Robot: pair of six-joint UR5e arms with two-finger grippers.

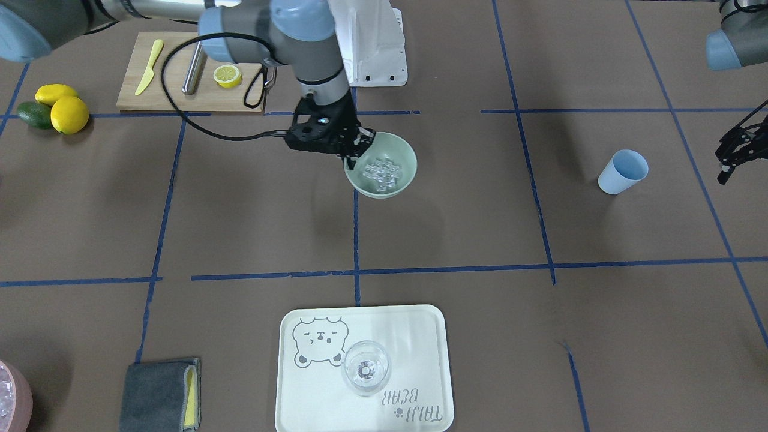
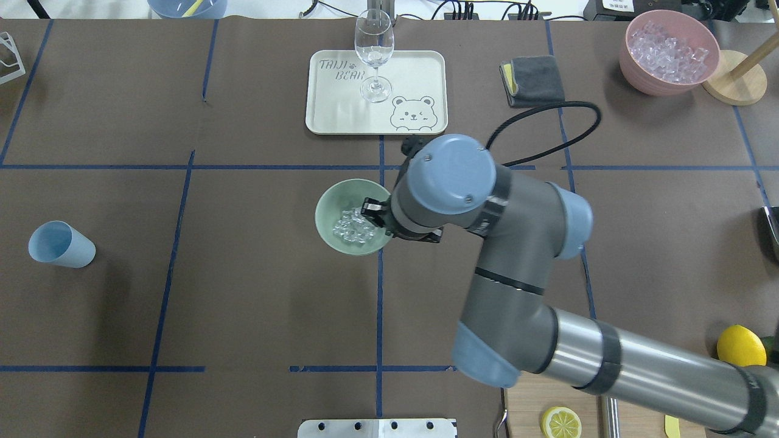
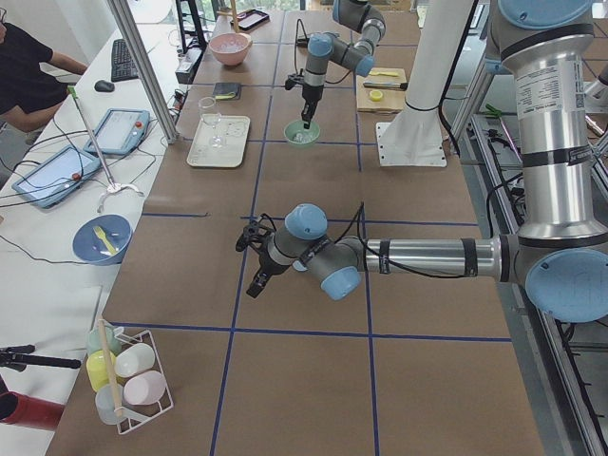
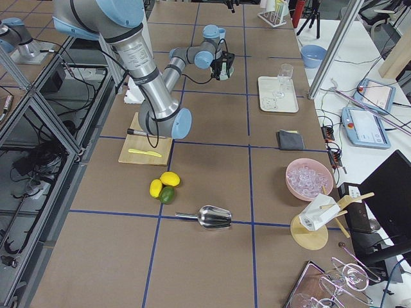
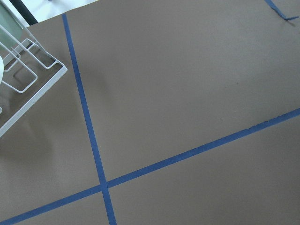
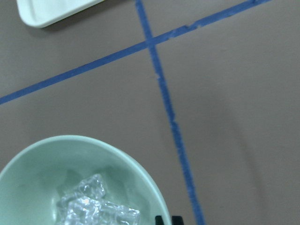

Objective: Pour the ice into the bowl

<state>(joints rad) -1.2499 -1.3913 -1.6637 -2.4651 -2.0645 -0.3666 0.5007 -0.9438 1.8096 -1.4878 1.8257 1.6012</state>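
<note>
Plainly upright, the bowl (image 1: pixel 403 155) opens straight up with ice (image 1: pixel 382 170) heaped inside (right gripper (image 1: pixel 353 161) clamps its rim).

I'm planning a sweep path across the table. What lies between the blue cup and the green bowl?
Nothing stands there. In the overhead view, only brown table cover crossed by one blue tape line separates the blue cup from the bowl.

Bowls holding ice (image 1: pixel 381 170): two, green bowl (image 1: pixel 408 174) and pink bowl (image 2: pixel 651 88) (cubes heaped, too many to count). Blue cup (image 1: pixel 622 171): one. Wine glass (image 1: pixel 365 367): one. Tray (image 1: pixel 414 336): one. Whole lemons (image 1: pixel 69 114): two. Lemon half (image 1: pixel 227 75): one. Avocado (image 1: pixel 34 114): one. Cutting board (image 1: pixel 138 102), yellow knife (image 1: pixel 149 67), cloth (image 1: pixel 157 396), scoop (image 4: pixel 209 217): one each.
</note>
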